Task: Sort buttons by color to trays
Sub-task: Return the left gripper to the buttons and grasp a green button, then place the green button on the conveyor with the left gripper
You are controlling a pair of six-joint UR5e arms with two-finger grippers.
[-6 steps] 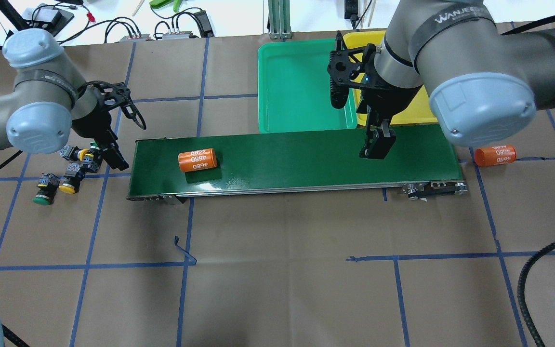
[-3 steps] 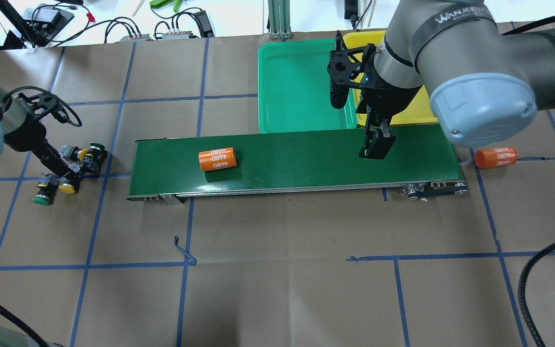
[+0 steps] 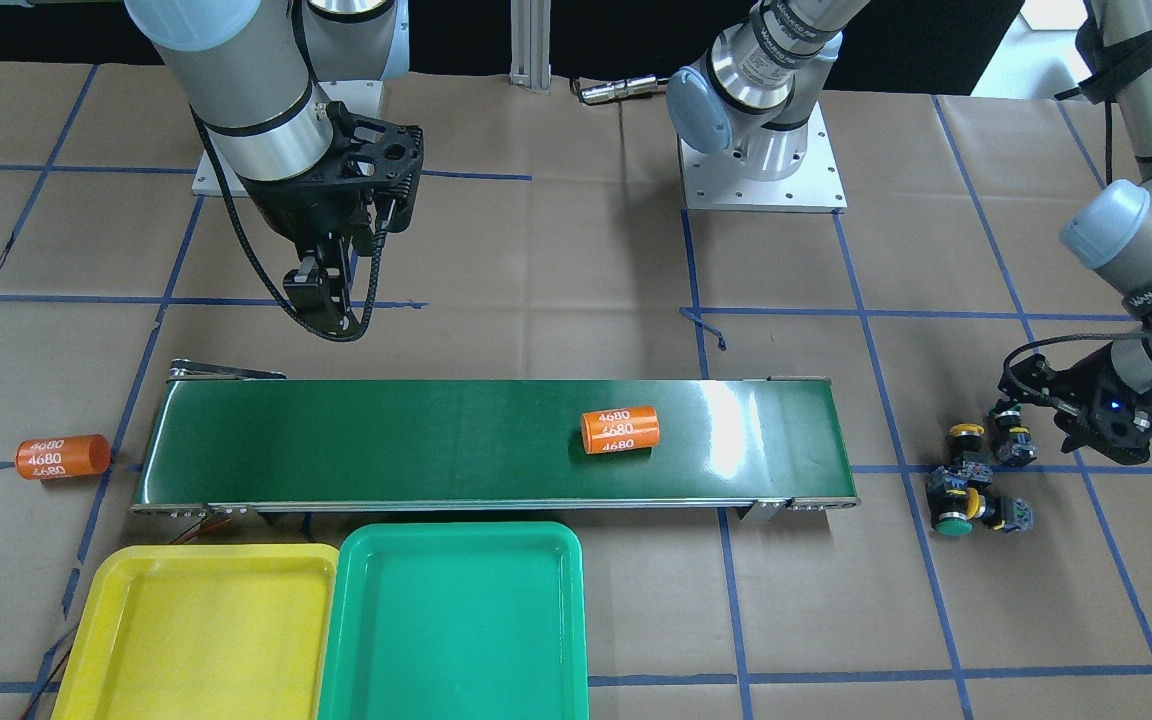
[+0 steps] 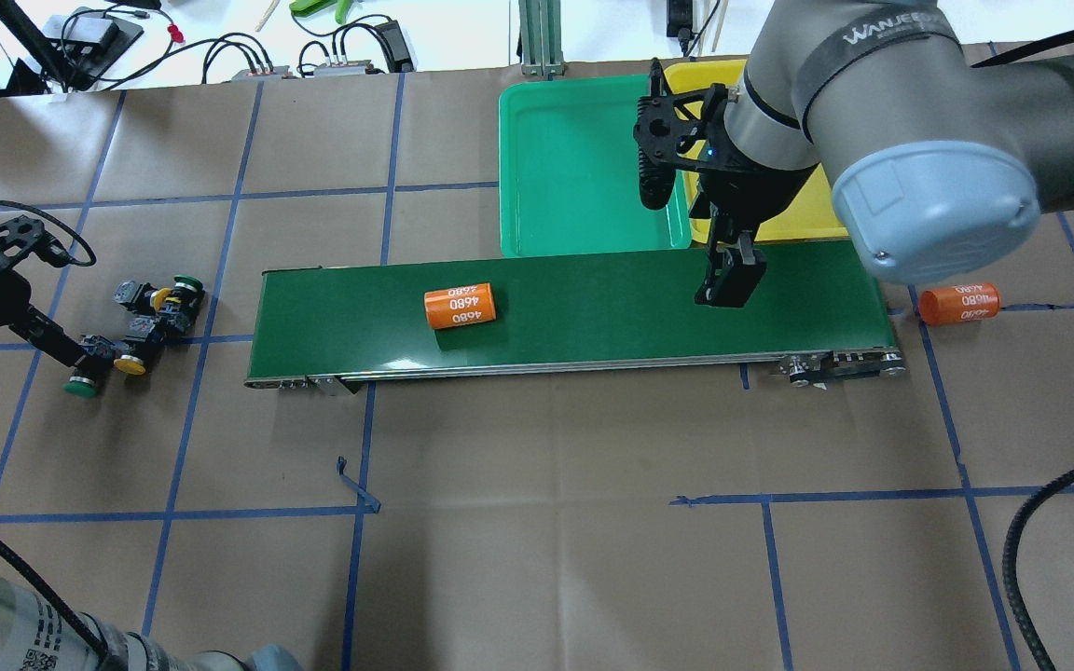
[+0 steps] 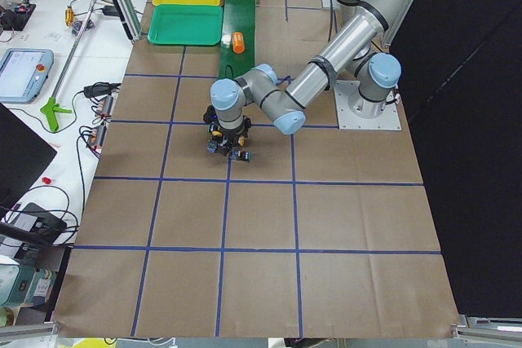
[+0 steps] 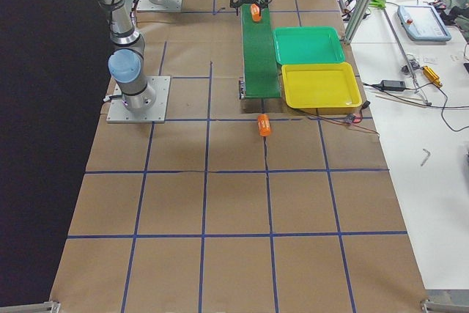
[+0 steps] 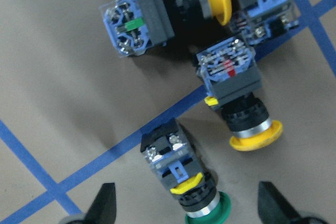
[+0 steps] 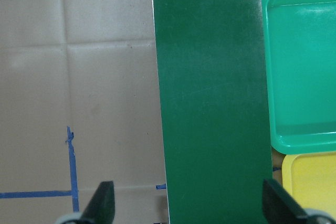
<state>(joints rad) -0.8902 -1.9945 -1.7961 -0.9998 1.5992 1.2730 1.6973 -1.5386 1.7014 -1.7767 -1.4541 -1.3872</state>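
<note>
Nothing is sorted yet: four buttons (image 4: 131, 326) cluster at the overhead view's nine o'clock, and the yellow tray (image 3: 196, 640) and green tray (image 3: 456, 620) are empty. The left gripper (image 7: 186, 208) and right gripper (image 8: 186, 205) both gape, holding nothing.

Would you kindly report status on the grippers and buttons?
Left gripper open, over green-capped button. Right gripper open above belt. Four buttons clustered off-belt; green tray, yellow tray empty. Orange cylinder on belt.
</note>
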